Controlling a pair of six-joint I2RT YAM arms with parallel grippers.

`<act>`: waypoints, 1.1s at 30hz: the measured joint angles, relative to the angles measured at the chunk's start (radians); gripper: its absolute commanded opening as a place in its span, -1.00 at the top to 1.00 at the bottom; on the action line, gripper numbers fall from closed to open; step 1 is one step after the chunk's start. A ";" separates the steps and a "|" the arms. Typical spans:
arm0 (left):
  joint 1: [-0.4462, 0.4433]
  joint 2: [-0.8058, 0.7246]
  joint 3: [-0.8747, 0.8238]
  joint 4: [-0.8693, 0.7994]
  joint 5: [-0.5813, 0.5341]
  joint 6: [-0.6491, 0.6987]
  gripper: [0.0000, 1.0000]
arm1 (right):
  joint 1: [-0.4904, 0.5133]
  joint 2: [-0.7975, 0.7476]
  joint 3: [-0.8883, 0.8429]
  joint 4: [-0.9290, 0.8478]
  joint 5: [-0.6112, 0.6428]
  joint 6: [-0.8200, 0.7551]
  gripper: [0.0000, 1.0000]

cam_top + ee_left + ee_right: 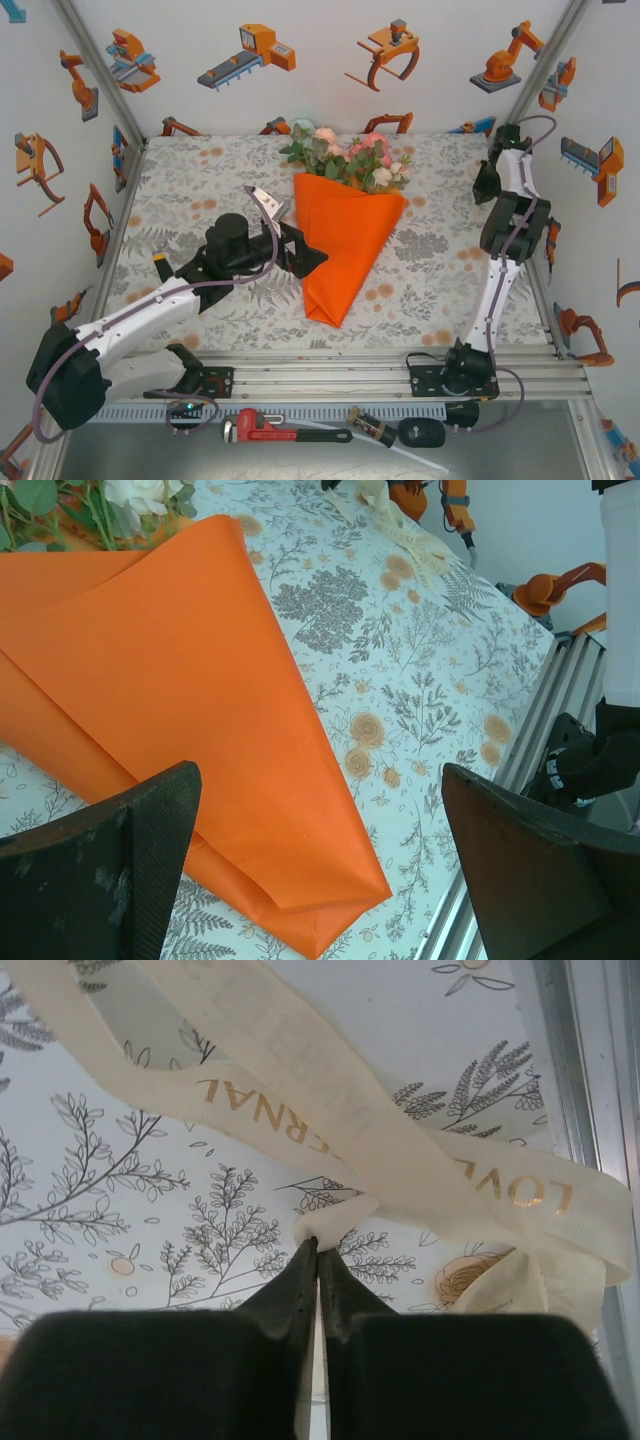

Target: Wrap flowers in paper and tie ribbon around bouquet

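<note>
Two arms rise from the near edge of the worktop (pixel 200 190), and a red wrench (pixel 268 428) lies in the tray below their bases. The left arm (pixel 150 310) reaches in from the near left toward the middle. The left jaws stand released and spread wide, just beside the left edge of the bouquet (pixel 345 235), about halfway along its cone.

From the left wrist, both fingers (pixel 110 870) frame the narrow end of the paper (pixel 180 680). Its folded tip lies flat on the cloth between them and a little ahead. Whether either finger touches the paper I cannot tell.

The bouquet lies on its side in the middle of the worktop, with its tip toward the near edge. It widens toward the far side, where the flowers (pixel 350 158) spill from the open mouth, pink and cream blooms among green leaves, close to the back wall.

The right arm (pixel 497 285) stands up along the right edge, well apart from the bouquet, with its wrist bent over the far right corner. The right jaws are clenched on the ribbon (pixel 400 1150). The fingertips (pixel 285 1290) meet, and the cream strip bunches at them, then loops away over the cloth, with gold letters on it. From the left wrist, the ribbon shows as a cream tangle at the far right of the cloth, beyond the paper and apart from it.
</note>
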 measured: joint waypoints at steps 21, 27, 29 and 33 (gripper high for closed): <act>0.043 0.223 0.083 0.090 0.011 -0.150 -0.91 | 0.575 -0.951 -0.922 0.537 -0.186 0.331 1.00; 0.054 0.362 0.150 0.188 0.001 -0.333 -0.49 | 0.682 -0.939 -0.966 0.589 -0.212 0.418 1.00; 0.060 0.414 0.164 0.250 0.002 -0.401 -0.40 | 0.708 -0.939 -0.971 0.616 -0.224 0.444 1.00; 0.064 0.508 0.184 0.332 0.002 -0.507 -0.10 | 0.748 -0.939 -0.987 0.668 -0.237 0.487 1.00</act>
